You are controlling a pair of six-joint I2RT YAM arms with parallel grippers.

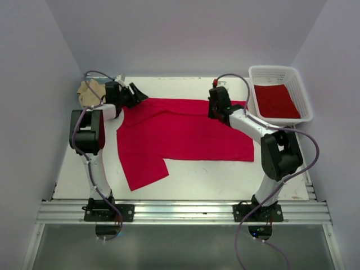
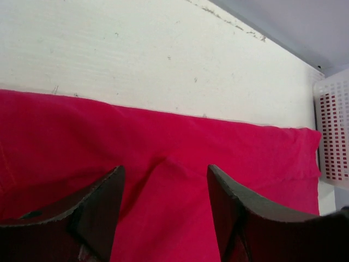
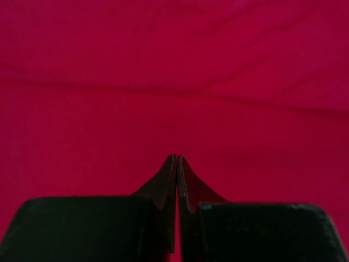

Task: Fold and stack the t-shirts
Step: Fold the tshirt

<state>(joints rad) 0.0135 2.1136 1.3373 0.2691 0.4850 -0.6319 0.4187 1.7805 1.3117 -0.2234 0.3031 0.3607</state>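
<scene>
1. Red cloth covers the middle of the white bench (image 1: 197, 177): a bright red t-shirt (image 1: 185, 135) lies spread out sideways between the two arms.
2. The left arm (image 1: 87, 135) rises from its base at the near edge and bends at the elbow. Its wrist turns right at the shirt's far left corner.
3. The left fingers (image 2: 98, 207) stand apart just over the cloth, and a soft raised crease of red runs up between them.
4. The right arm (image 1: 278, 154) folds at its elbow near the bench's right side. Its forearm slants left and away to the shirt's far edge.
5. The right fingers (image 3: 163, 185) are pressed together, tip to tip, over red cloth. Whether any fabric is pinched between them cannot be told.
6. A white plastic lattice basket (image 1: 279, 70) sits at the far right corner, holding a second red shirt (image 1: 275, 101) that lies flat inside.
7. A tan shirt (image 1: 89, 93) lies crumpled at the far left corner, just beside the left wrist.
8. On the spread shirt, one sleeve points toward the near edge on the left. The body runs right to a straight edge near the right arm. It is mostly flat, with wrinkles at the far left.
</scene>
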